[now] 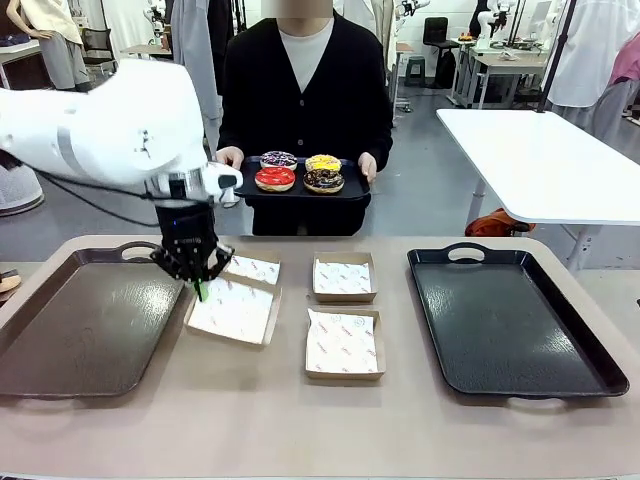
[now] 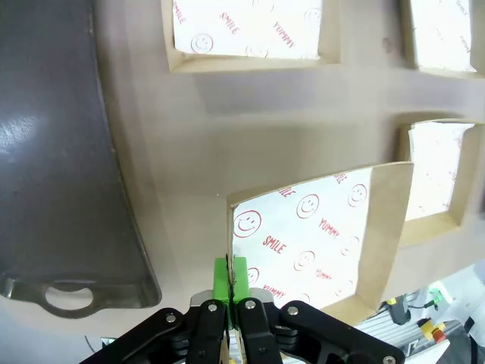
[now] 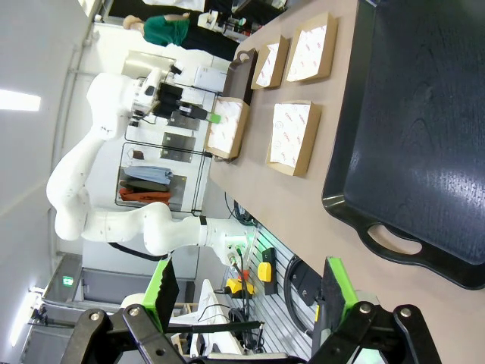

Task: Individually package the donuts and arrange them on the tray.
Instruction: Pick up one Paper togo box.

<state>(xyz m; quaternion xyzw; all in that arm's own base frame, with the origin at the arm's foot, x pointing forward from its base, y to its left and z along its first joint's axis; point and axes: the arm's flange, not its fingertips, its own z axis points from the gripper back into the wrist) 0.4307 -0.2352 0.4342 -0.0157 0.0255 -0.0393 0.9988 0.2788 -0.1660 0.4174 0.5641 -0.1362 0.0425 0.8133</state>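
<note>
**Gently: a box wall pinched in my left claw, the donuts waiting beyond it**

My left claw [image 2: 230, 282] was closed tight on the thin side wall of 1 paper-lined box [image 2: 318, 235], green pads nipping cardboard and liner together. The box spread away from my fingertips and seemed tipped up on my side. 3 more boxes lay on the table [image 1: 150, 430] to the right of that claw, and the brown tray [image 1: 40, 300] sat just beside it on the left. My right claw [image 3: 248, 292] hung wide open with nothing between its pads, off beside the black tray [image 3: 424, 114].

The 4 donuts were well beyond my left claw, farther across and a little to its right, on a small black tray [image 1: 300, 197] that a person's hands [image 1: 231, 156] held above the table's far edge: red [image 1: 275, 179], yellow [image 1: 323, 163], chocolate [image 1: 323, 181] and purple [image 1: 278, 159], packed touching in a 2 by 2 block.

I judged them light, soft and easily dented, with glossy tops that would smear or shed sprinkles. The place to take 1 looked like its plain outer sides, low down, with a mild squeeze. The crowding left little room for a finger between neighbours. The box I judged light and floppy, likely to swing on a 1-wall pinch.
</note>
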